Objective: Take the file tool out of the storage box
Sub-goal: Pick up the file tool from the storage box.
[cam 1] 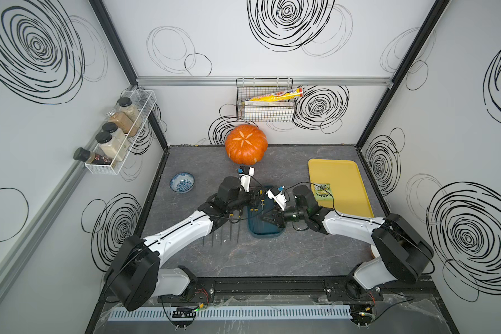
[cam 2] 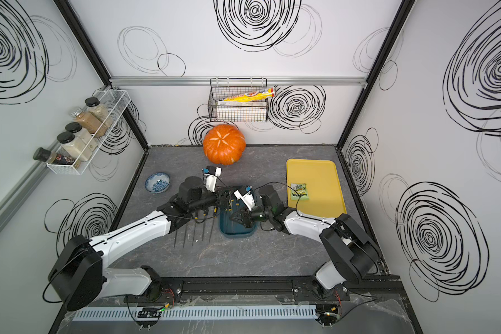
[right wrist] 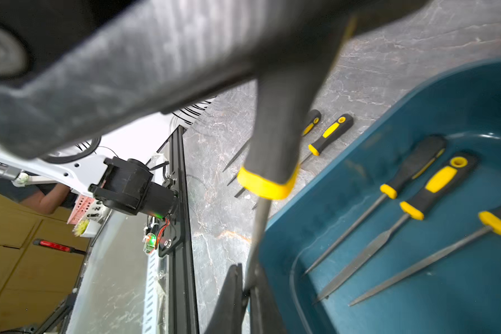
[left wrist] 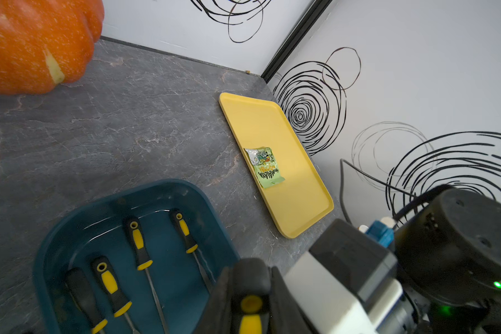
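Right wrist view shows one file held by both hands at once. The left hand is clamped on its black-and-yellow handle, and the right hand is pinched together on the thin metal shaft near the tip. The file hangs tilted over the rim of the box, on the side facing the left arm. It appears to be clear of the box floor but not yet set down, so this removal looks about half done. A row of files already lies on the surface just beside the box, handles toward the back wall, which suggests several are out. Four files lie inside the box, side by side. What seems left for this file is to carry it past the rim and lay it to the right of the box. Which hand should let go first cannot be told from these views.
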Available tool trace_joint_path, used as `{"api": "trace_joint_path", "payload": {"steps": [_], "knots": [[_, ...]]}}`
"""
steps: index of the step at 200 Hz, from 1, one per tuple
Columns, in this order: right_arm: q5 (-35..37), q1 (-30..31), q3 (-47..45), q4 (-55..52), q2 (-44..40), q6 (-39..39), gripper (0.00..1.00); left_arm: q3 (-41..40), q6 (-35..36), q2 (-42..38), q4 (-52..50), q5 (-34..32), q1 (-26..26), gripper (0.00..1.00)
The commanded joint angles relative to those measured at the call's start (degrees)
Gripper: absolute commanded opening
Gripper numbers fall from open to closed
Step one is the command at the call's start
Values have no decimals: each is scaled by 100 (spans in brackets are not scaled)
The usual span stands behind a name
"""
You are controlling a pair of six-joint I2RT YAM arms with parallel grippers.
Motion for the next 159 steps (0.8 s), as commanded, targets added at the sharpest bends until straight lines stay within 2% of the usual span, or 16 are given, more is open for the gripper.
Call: {"api": "trace_joint_path", "payload": {"steps": [1, 15, 23, 27, 28, 29, 30, 31, 34, 53, 77, 96, 126, 159], "knots": [[50, 83, 148, -88, 36, -262, 0, 34, -107, -24, 181, 58, -39, 14], [132, 82, 163, -201, 53, -287, 0, 17, -102, -71, 158, -18, -39, 22], [244, 82, 170, -311, 17, -294, 0, -1, -102, -103, 167, -45, -39, 40], [324, 82, 185, -413, 0, -304, 0, -1, -105, -122, 147, -69, -39, 56], [341, 78, 188, -440, -5, -310, 0, -6, -104, -128, 147, -71, -39, 64], [363, 75, 194, -470, -8, -317, 0, -8, -103, -131, 142, -81, -39, 68], [387, 70, 197, -486, -18, -325, 0, -9, -103, -133, 140, -91, -39, 83], [416, 67, 198, -520, -23, -329, 0, -14, -107, -138, 134, -104, -39, 91], [467, 65, 213, -589, -40, -339, 0, -18, -104, -147, 134, -139, -39, 98], [1053, -63, 329, -1437, -242, -306, 0, -54, -120, -232, 24, -387, -39, 99], [2546, -87, 524, -2857, -550, -163, 0, -136, -145, -336, 27, -540, 5, 99], [3329, -176, 807, -3981, -705, -108, 0, -156, -138, -427, 17, -583, 8, 99], [3581, -418, 1126, -5034, -880, -234, 0, -135, -87, -607, -41, -482, 5, 99], [3596, -835, 1303, -5606, -906, -348, 0, -130, -58, -598, -43, -175, 17, 99]]}}
